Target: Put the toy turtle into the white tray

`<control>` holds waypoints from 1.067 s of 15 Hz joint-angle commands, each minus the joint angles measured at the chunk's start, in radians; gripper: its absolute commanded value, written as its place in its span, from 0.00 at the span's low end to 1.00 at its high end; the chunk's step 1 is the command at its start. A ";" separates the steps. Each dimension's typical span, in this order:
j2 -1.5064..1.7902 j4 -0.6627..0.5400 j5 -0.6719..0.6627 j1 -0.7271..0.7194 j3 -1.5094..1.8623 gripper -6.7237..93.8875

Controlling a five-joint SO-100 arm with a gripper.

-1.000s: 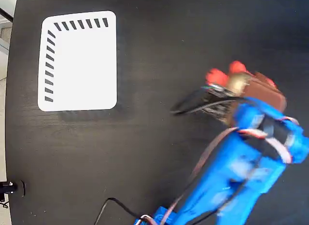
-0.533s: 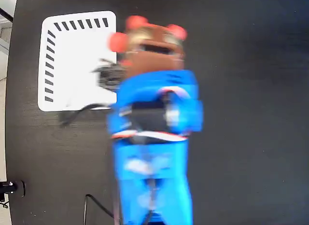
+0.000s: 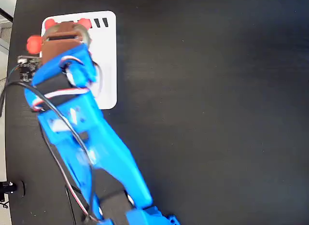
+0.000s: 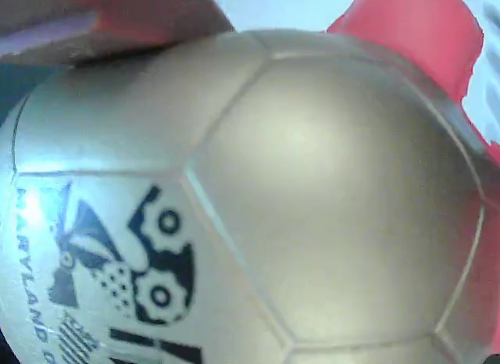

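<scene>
In the fixed view my blue arm reaches from the bottom edge up to the top left. Its brown gripper (image 3: 64,35) is shut on the toy turtle (image 3: 34,41), whose red-orange legs stick out around the jaws. The turtle hangs over the upper left part of the white tray (image 3: 107,65); I cannot tell whether it touches the tray. The arm hides much of the tray. In the wrist view the turtle's grey-gold shell (image 4: 312,192) fills the frame, with a black mark at the lower left, a red leg (image 4: 410,28) at the top right and one finger (image 4: 117,20) pressed on top.
The table (image 3: 217,114) is black, and its left edge runs close beside the tray. A small circuit board (image 3: 26,63) and loose cables (image 3: 14,85) hang off the arm's left side. A small black fitting (image 3: 9,188) sits at the lower left edge.
The arm has swung from the right side of the table to the left with the turtle in its grip, ending over the tray's upper left part.
</scene>
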 commanded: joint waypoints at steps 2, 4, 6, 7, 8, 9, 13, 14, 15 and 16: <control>-0.046 0.008 0.012 -0.035 -0.141 0.07; -0.095 0.026 0.009 -0.029 -0.161 0.07; -0.123 0.040 0.008 -0.018 -0.164 0.07; -0.132 0.041 0.006 -0.014 -0.160 0.07; -0.135 0.043 0.006 -0.011 -0.160 0.07; -0.137 0.049 0.003 -0.006 -0.158 0.07; -0.170 0.060 0.008 -0.006 -0.123 0.07; -0.169 0.058 0.009 -0.006 -0.115 0.07; -0.169 0.058 0.011 -0.005 -0.115 0.07; -0.169 0.063 0.014 -0.005 -0.115 0.07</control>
